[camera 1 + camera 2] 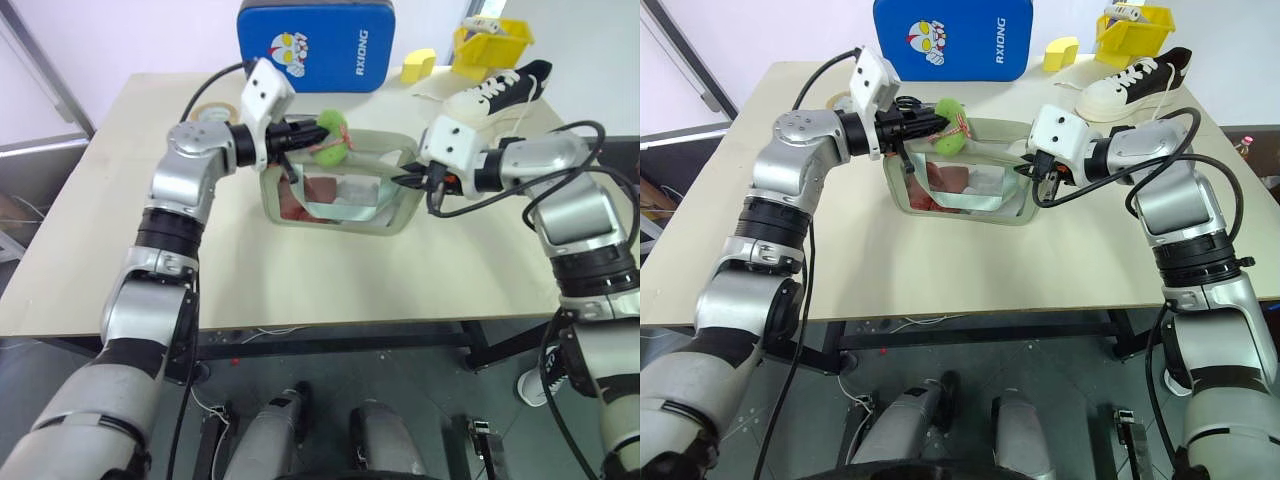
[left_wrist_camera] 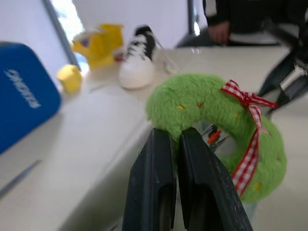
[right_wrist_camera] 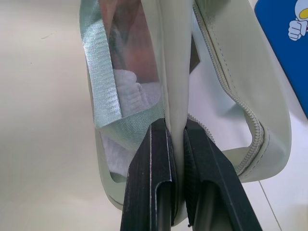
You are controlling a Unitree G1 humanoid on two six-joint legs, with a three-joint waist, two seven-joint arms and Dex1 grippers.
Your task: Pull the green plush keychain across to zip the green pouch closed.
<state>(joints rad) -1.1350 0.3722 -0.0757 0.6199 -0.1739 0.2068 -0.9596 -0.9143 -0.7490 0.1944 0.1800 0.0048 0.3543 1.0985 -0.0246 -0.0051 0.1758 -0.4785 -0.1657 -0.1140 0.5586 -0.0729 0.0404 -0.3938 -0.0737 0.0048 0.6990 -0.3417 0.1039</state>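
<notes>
The green pouch (image 1: 396, 214) stands upright at the middle of the table, with a clear front window and a teal strap across it. Its top zipper (image 3: 240, 103) gapes open in the right wrist view. The green plush keychain (image 1: 333, 138), a fuzzy ring with a red checked bow, hangs over the pouch's left end. My left gripper (image 1: 312, 130) is shut on it; in the left wrist view the fingers (image 2: 159, 159) pinch the ring's lower edge (image 2: 216, 110). My right gripper (image 1: 405, 180) is shut on the fabric edge at the pouch's right end (image 3: 174, 72).
A blue padded case (image 1: 315, 45) stands at the table's back edge. A yellow foam block (image 1: 418, 66), a yellow bin (image 1: 492, 42) and a black-and-white shoe (image 1: 497, 90) lie back right. A tape roll (image 1: 208, 110) sits behind my left arm. A person (image 2: 226, 19) stands beyond the table.
</notes>
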